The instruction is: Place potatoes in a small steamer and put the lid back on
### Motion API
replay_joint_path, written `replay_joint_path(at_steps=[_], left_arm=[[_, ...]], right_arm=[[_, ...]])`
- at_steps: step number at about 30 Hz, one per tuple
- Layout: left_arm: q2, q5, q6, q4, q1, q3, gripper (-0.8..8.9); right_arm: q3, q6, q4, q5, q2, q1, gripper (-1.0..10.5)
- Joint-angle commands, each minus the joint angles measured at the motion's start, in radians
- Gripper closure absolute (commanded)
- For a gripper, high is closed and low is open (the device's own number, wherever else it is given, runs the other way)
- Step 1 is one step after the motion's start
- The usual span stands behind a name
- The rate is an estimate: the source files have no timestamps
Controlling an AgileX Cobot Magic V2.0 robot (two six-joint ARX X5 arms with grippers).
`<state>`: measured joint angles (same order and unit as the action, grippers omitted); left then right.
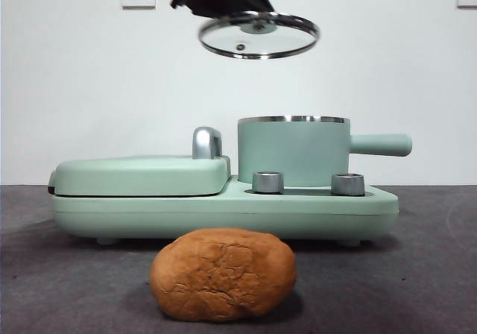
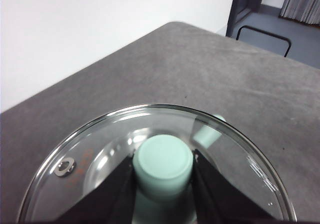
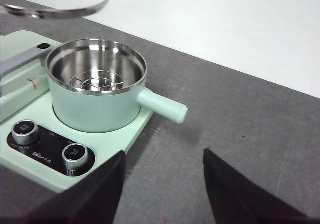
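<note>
The glass lid hangs high above the table, and my left gripper is shut on its mint-green knob. Its steel rim also shows in the right wrist view. Below and slightly right of it stands the mint-green steamer pot, uncovered, with a steel rack inside and its handle pointing right. The orange-brown bread roll lies on the grey table in front of the appliance. My right gripper is open over the table beside the appliance, holding nothing.
The pot sits on a mint-green appliance base with two steel dials. A flat griddle cover with a steel handle takes up the base's left half. A white wall stands behind.
</note>
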<state>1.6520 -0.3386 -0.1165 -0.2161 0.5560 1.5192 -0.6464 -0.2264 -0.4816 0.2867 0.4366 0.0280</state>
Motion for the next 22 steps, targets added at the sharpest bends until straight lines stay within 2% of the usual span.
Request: replay_joint_path(at_steps=[1,5,13,22], left_arm=[[-0.039,-0.002,0.001,-0.027,-0.004,0.024,8.04],[-0.083,-0.002,0.002,-0.054,-0.014,0.011,8.03],[-0.196,-0.002,0.006,-0.059,-0.039,-0.091,8.04],[-0.378,0.035,0.06,-0.023,-0.098,-0.318,8.04]], right_arm=[[-0.018,0.016,0.003,0.001,0.006,0.02,7.0],[-0.018,0.014,-0.023,0.001,0.006,0.072,7.0],[-0.018,-0.061,-0.036,0.005,0.069,0.248,7.0],[-0.018,-0.08,-0.02,0.105,0.261,0.425,6.6]])
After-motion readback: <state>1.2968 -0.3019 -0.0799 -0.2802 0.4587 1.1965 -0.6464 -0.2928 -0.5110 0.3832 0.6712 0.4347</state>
